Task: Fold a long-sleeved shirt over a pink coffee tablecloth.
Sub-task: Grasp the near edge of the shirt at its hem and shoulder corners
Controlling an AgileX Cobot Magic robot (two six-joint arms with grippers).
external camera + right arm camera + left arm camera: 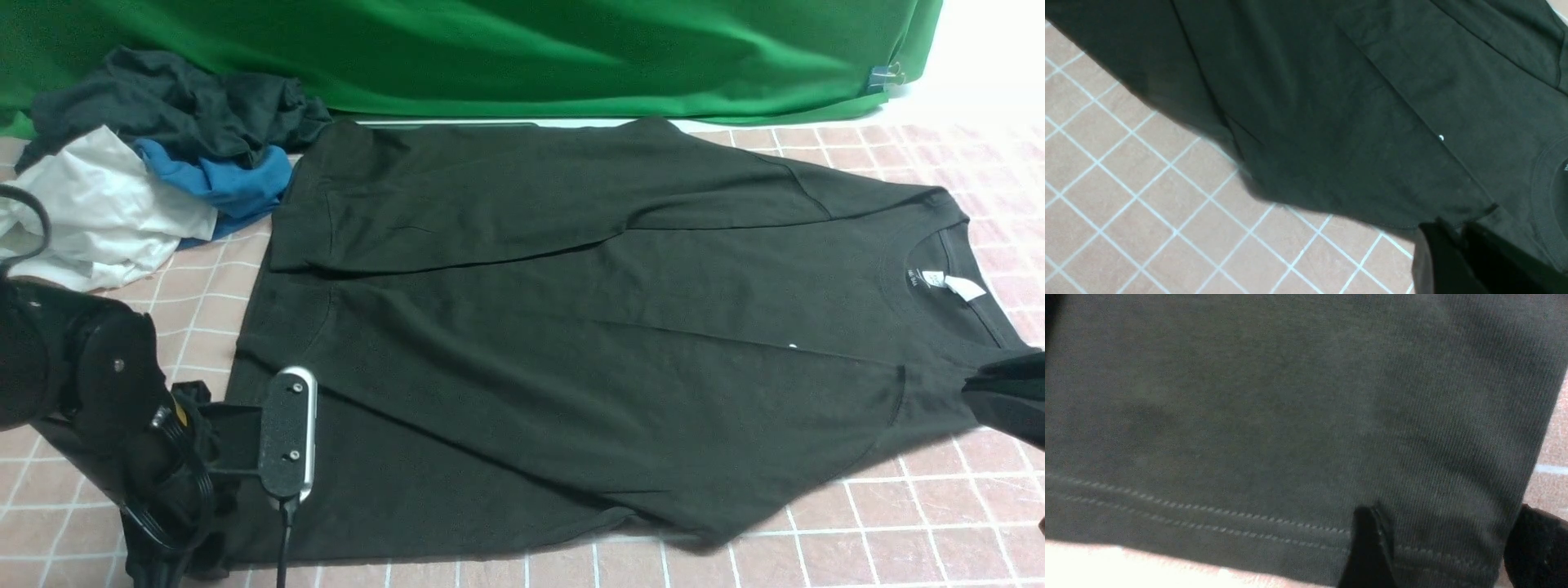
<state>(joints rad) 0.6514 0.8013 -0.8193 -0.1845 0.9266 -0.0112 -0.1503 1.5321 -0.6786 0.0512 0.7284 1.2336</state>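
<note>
The long-sleeved shirt (571,327) lies flat on the pink coffee tablecloth (898,523), black, with its collar and white neck label (963,287) to the right and its hem to the left. The far sleeve is folded across the body, and a near fold covers the chest print except for one white speck (793,346). My left gripper (1453,547) is open at the near-left hem corner, its fingers (1367,547) straddling the stitched hem (1249,518). My right gripper (1455,232) is nearly shut and empty, high above the shirt's near edge by the collar (1000,392).
A heap of black, blue and white garments (155,171) lies at the far left, touching the shirt's far hem corner. The green backdrop cloth (522,57) hangs behind, with a clip (886,77) at its right end. My left arm's wrist camera (286,433) stands over the hem.
</note>
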